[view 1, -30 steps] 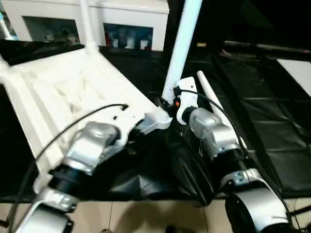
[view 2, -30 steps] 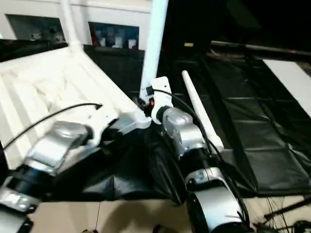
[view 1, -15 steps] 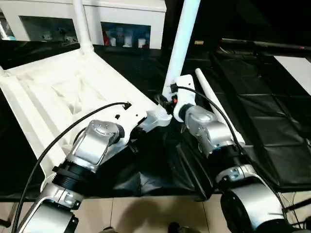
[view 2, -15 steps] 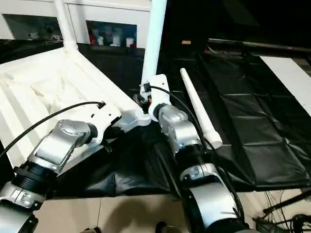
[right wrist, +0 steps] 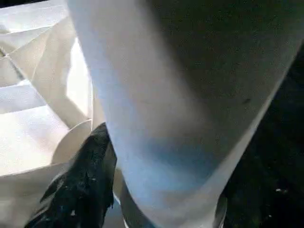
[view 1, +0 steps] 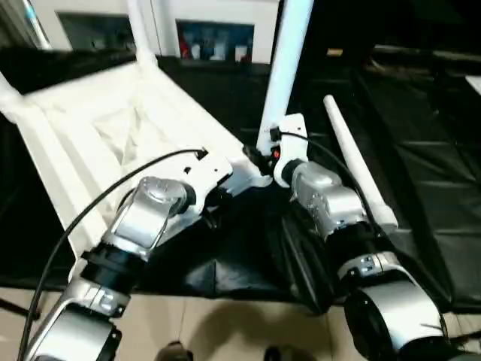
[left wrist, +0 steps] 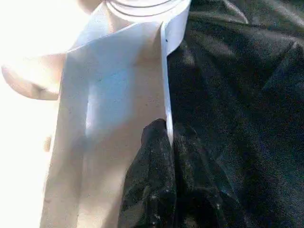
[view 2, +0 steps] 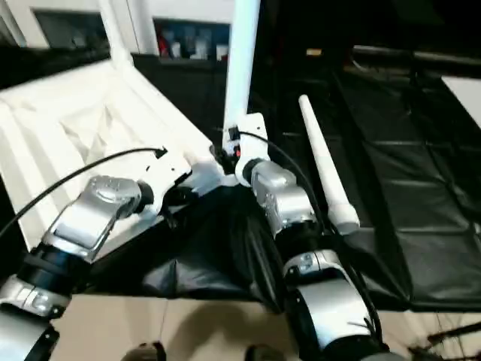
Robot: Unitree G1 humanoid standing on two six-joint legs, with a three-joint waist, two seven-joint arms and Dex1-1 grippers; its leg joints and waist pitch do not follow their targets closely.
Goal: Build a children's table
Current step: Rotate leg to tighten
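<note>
silver forearms fill the lower frame. left jaws (left wrist: 166, 142) are clenched on the thin rim of the upturned tabletop (view 1: 90, 128) at centre. right jaws (view 1: 259, 154) sit around the upright leg (view 1: 289, 60) at its corner socket; they've widened since a second ago, so the leg is likely seated. a spare leg (view 1: 353, 169) lies at right on black sheeting (view 1: 421, 195). another upright leg (view 1: 139, 30) stands at upper left.

The tabletop (view 1: 98, 128) and upright leg (view 1: 289, 53) look like smooth white plastic. Beneath lies a crinkled, glossy black sheet (view 1: 421, 188). The forearms (view 1: 331, 203) are brushed silver metal.
</note>
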